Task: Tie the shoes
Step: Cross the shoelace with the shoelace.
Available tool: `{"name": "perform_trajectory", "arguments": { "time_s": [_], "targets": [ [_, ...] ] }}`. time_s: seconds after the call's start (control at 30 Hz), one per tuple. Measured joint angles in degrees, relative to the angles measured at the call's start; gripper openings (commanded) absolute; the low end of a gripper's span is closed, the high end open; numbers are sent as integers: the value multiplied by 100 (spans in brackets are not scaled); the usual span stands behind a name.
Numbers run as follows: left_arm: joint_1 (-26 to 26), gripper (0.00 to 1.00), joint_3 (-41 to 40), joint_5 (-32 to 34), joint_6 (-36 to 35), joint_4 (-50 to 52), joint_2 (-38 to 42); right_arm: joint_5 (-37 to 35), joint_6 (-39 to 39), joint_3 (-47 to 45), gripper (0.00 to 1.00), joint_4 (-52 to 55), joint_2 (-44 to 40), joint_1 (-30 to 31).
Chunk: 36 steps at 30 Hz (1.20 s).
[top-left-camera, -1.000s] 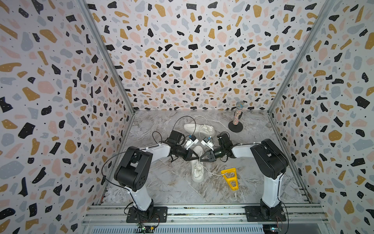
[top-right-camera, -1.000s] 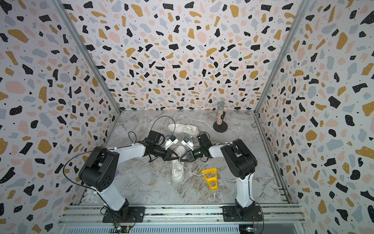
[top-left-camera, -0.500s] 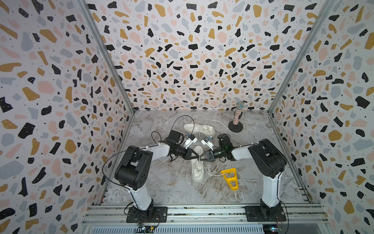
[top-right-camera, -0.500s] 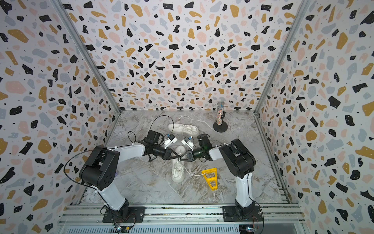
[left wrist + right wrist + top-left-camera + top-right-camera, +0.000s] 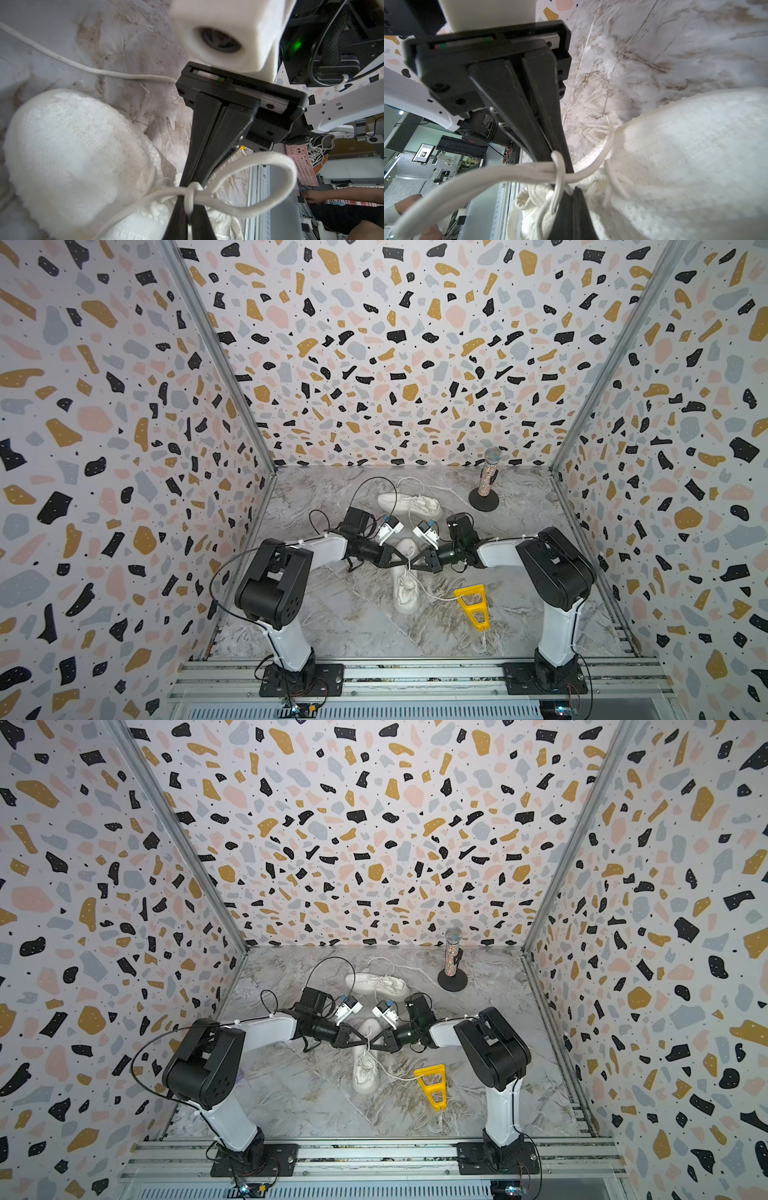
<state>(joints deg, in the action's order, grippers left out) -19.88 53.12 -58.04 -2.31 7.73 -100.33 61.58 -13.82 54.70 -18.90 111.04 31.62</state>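
Terrazzo-print walls on three sides, marble-print desk below. Near shoe at mid-desk between the arms. Far shoe crosswise near the back wall, apparently untied. Well apart from the work: glitter microphone on a round stand, yellow plastic frame.

Left gripper and right gripper tip to tip over the near shoe. Left: fingers almost together, pinching a strand of lace right at the knot. Right: pressed fully together at the knot; strand trapped or not, cannot tell.

Step in hand, by judgement: cinching a bow on the near shoe. Draw both grippers apart at equal pace, low and level across the shoe. Grip loops, never free ends, to avoid pulling the bow out. Stop on the knot seating. Avoid dragging the shoe.

Consult the left wrist view for the knot, one open loop and a free lace end along the desk: the knot is too small to resolve in both top views. Consult the right wrist view for strands crossing at the gripper tips. Rely on both top views for the far shoe, absent from either wrist view.
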Motion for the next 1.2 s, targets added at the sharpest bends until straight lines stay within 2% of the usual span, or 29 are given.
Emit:
{"name": "perform_trajectory", "arguments": {
  "time_s": [0.3,0.6,0.87,1.2],
  "targets": [
    [44,38,0,26,-190,133,70,-79,168,94,0,348,-2,0],
    [59,60,74,334,-756,538,640,-50,166,162,0,446,-2,0],
    [-70,66,664,678,-1759,1231,645,-9,120,195,0,455,-2,0],
    [-664,69,704,1401,-3038,1550,647,39,81,214,0,481,-2,0]
  ]
}}
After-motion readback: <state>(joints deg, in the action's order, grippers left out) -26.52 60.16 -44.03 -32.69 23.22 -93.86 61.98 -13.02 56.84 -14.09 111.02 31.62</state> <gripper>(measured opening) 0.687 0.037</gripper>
